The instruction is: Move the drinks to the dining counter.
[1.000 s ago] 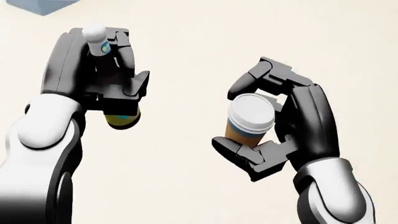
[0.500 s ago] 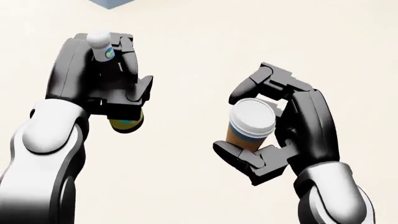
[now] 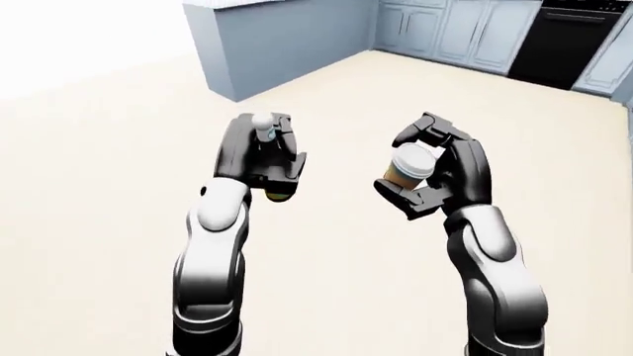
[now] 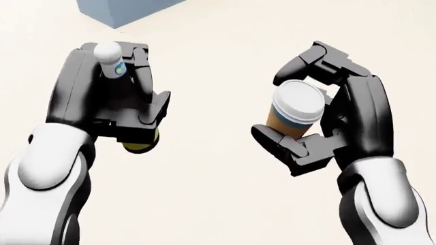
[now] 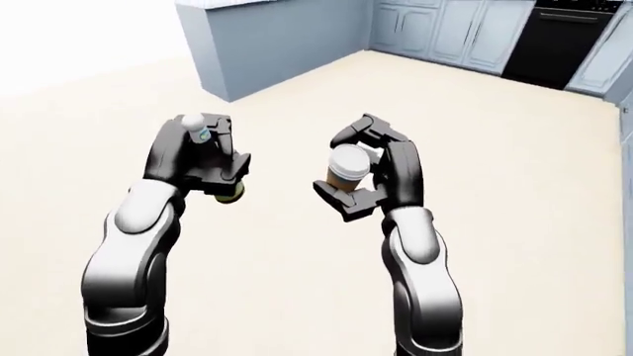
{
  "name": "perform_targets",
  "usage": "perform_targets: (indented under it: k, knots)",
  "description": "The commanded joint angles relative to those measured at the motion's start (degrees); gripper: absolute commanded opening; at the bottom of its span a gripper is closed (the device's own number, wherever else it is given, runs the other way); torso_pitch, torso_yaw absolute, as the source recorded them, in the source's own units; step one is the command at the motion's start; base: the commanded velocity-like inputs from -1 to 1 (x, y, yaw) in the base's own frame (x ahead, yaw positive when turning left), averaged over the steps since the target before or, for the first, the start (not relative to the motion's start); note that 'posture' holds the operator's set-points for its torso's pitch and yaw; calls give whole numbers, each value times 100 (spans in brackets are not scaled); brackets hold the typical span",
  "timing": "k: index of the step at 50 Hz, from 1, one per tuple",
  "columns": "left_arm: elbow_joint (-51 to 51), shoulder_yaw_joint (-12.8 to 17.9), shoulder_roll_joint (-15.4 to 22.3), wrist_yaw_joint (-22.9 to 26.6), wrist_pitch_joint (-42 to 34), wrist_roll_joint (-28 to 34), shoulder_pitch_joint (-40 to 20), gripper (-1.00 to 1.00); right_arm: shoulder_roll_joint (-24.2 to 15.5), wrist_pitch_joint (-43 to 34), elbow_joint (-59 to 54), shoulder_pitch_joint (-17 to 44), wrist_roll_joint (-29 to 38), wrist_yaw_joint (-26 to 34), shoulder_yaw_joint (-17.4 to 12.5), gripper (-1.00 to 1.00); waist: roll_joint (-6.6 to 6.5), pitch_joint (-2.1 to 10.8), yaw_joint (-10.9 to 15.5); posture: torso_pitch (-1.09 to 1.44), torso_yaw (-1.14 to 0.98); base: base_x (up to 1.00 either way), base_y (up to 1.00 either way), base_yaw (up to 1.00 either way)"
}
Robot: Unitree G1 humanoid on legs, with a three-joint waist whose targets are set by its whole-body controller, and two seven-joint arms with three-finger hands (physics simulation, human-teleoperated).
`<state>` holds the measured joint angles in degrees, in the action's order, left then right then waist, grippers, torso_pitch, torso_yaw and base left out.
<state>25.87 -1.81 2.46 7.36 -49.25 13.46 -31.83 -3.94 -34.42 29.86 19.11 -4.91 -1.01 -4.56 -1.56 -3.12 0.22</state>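
My left hand [image 4: 119, 104] is shut on a small bottle [image 4: 109, 53] with a white cap and a yellow-green base that sticks out below the fingers. My right hand [image 4: 320, 120] is shut on a paper coffee cup [image 4: 294, 109], tan with a white lid and a blue band. I hold both over a bare cream floor, roughly level with each other. In the left-eye view the bottle [image 3: 263, 124] and the cup [image 3: 409, 166] show the same way. No dining counter is identifiable in view.
A blue-grey counter block [image 3: 282, 37] stands at the top of the left-eye view. White cabinets [image 3: 465, 30] and a black appliance [image 3: 569, 41] line the top right. The cream floor [image 3: 99, 185] spreads around my arms.
The whole picture shifted: the blue-grey block slid further into the head view's top left. My right hand with the cup rose and moved right. The left hand kept its grip.
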Motion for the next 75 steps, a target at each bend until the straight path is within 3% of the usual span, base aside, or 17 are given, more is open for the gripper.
perform_targets:
  k: [1, 9, 13, 15, 18, 24, 27, 29, 37, 41, 42, 48, 53, 64, 69, 71, 75]
  knots:
    - [139, 52, 4, -6, 121, 67, -114, -100, -96, 89, 136, 181, -49, -67, -98, -100, -46, -13, -48, 0, 0, 100, 0, 0]
    - [90, 59, -16, 20, 141, 63, -86, -100, -254, 463, -324, 378, 119, -167, -166, -100, -86, 273, 209, 0, 0, 92, 0, 0]
    - [101, 51, -18, 22, 119, 77, -100, -100, -254, 467, -315, 326, 141, -173, -159, -100, 496, 327, 100, 0, 0, 94, 0, 0]
    - [101, 66, -10, 33, 98, 83, -127, -100, -261, 494, -319, 306, 182, -164, -153, -100, 391, -20, 88, 0, 0, 100, 0, 0]
    - [125, 59, -17, 31, 88, 93, -118, -100, -284, 635, -361, 263, 407, -177, -90, -100, 504, 221, -32, 0, 0, 100, 0, 0]
    - [22, 52, -40, 9, 214, 83, -61, -100, -255, 763, -411, 237, 670, -122, -80, -100, 433, 339, -166, 0, 0, 100, 0, 0]
    - [46, 31, -43, 17, 122, 110, -146, -100, -247, 794, -436, 243, 736, -111, -125, -100, -144, 399, -18, 0, 0, 100, 0, 0]
    - [30, 26, -46, 17, 146, 116, -140, -100, -238, 794, -434, 235, 721, -105, -136, -100, -42, 31, -13, 0, 0, 100, 0, 0]
    - [41, 46, -61, 17, 183, 105, -95, -100, -210, 758, -370, 214, 769, -119, -106, -100, -133, 313, 231, 0, 0, 100, 0, 0]
    - [75, 49, -58, 16, 162, 93, -91, -100, -193, 762, -368, 205, 747, -123, -105, -100, 711, 244, 21, 0, 0, 100, 0, 0]
    - [62, 51, -56, 12, 179, 87, -87, -100, -191, 773, -377, 200, 734, -118, -107, -100, 273, 201, 108, 0, 0, 100, 0, 0]
    - [84, 37, -54, 9, 160, 86, -97, -100, -196, 797, -420, 198, 691, -143, -132, -100, 512, 207, -33, 0, 0, 54, -5, 0]
    - [85, 43, -50, 16, 160, 86, -102, -100, -200, 723, -350, 197, 699, -155, -108, -100, -370, 244, -26, 0, 0, 58, -36, 0]
    - [116, 42, -45, 24, 131, 93, -104, -100, -187, 713, -323, 182, 705, -154, -98, -100, -4, 314, 184, 0, 0, 69, -37, 0]
    - [124, 34, -50, 25, 138, 95, -93, -100, -180, 708, -312, 179, 680, -161, -105, -100, 632, 424, 55, 0, 0, 70, -36, 0]
    - [116, 40, -47, 27, 144, 93, -96, -100, -180, 719, -311, 169, 681, -161, -100, -100, 605, 76, -3, 0, 0, 69, -36, 0]
    - [120, 36, -48, 29, 145, 96, -91, -100, -181, 745, -329, 166, 674, -163, -106, -100, 469, 159, -91, 0, 0, 70, -37, 0]
